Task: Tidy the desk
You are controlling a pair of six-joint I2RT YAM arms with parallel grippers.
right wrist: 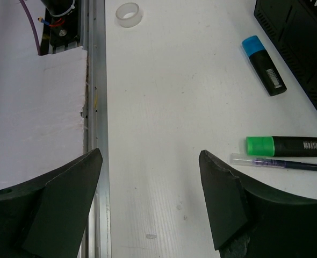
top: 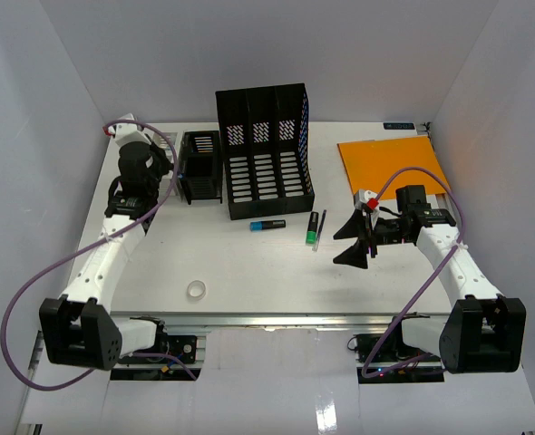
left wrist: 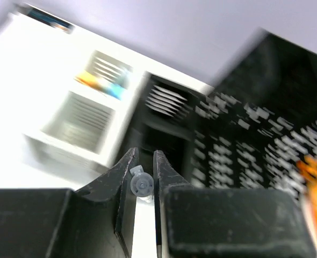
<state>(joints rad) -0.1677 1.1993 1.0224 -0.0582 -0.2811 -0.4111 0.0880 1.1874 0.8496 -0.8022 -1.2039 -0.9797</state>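
right gripper [right wrist: 150,161], closest to its own lens: jaws spread wide, nothing between them. you see it over the desk [top: 249,272], in front of and to the right of the black file holder [top: 265,149].

left gripper [left wrist: 145,153]: jaws almost pressed together, pinching a small clear piece [left wrist: 142,185]. the wrist view is blurred, so you cannot tell what the piece is. this arm is left of the file holder, by the small black organizer [top: 199,166] that stands just beside the holder's left wall.

desk: white top between pale grey walls, with the file holder standing at its back middle.

loose items, all placed from the file holder:
- blue-capped highlighter [top: 267,225] just in front of it.
- green-capped marker [top: 313,229] and thin pen [top: 322,228] side by side off its front right corner.
- tape roll [top: 196,290] well in front and to the left, near the front rail [top: 277,319].
- orange folder [top: 390,168] lying flat to its right.
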